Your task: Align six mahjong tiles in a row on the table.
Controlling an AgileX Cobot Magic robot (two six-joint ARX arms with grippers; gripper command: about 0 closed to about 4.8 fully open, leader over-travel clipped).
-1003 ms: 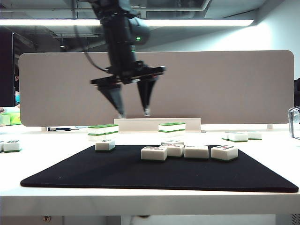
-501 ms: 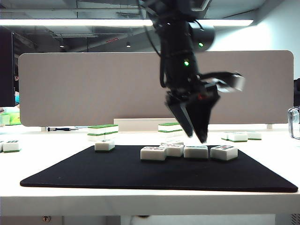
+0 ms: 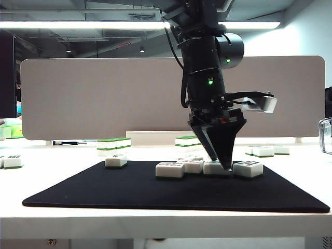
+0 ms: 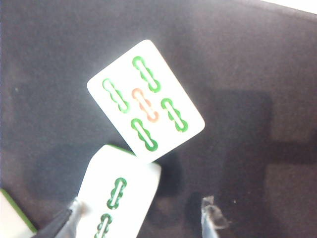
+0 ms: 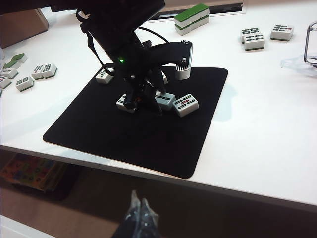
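Left gripper: mine, pointing straight down over the right half of the mat, tips at the cluster of tiles; seen edge-on from outside. My left wrist camera shows the two fingertips well apart with a tile and bare mat between them, so the jaws stand wide and hold nothing
Right gripper: mine, held up in front of the table's near edge, off the work area, fingers pressed together and closed on nothing
Table: white, with a black mat across its middle
Six mahjong tiles: five bunched right of the mat's centre, one apart near the mat's far left corner
Bunched tiles: four show in a rough front line, faces up, not squared to each other; a fifth sits just behind them, partly hidden
Lone tile: well left of the bunch, just inside the mat's far edge
Five-bamboo tile: skewed, one corner touching the neighbouring tile that lies by one fingertip
Open room: broad bare mat in front of the bunch to the near edge, and between the bunch and the lone tile
Green-topped stacks: behind the mat, along the grey divider
Loose tiles: on bare table, far right
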